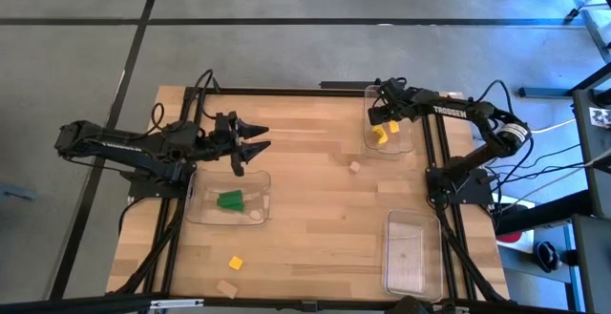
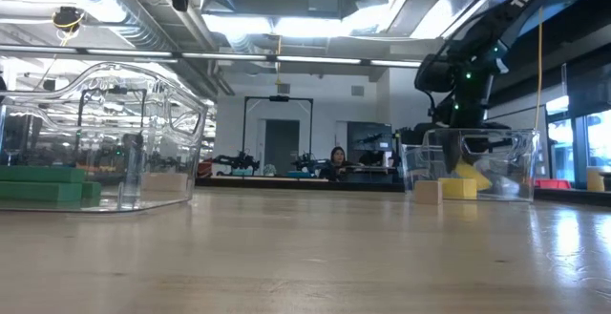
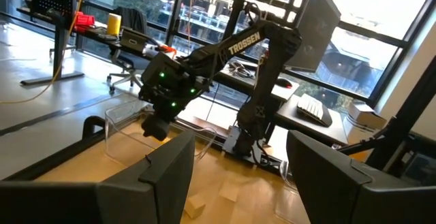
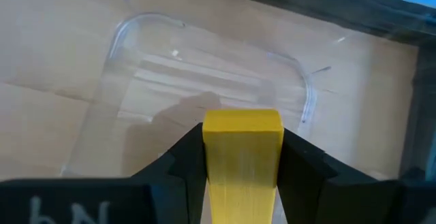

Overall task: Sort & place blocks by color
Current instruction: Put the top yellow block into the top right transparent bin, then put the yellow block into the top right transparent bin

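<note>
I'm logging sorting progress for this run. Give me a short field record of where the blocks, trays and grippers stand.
right gripper: shut on yellow block, above far-right tray
far-right tray contents: yellow pieces
left gripper: open, empty, above table near left tray
left tray contents: green blocks
near-right tray: no blocks seen
loose on table: tan block, yellow piece, tan piece
</note>
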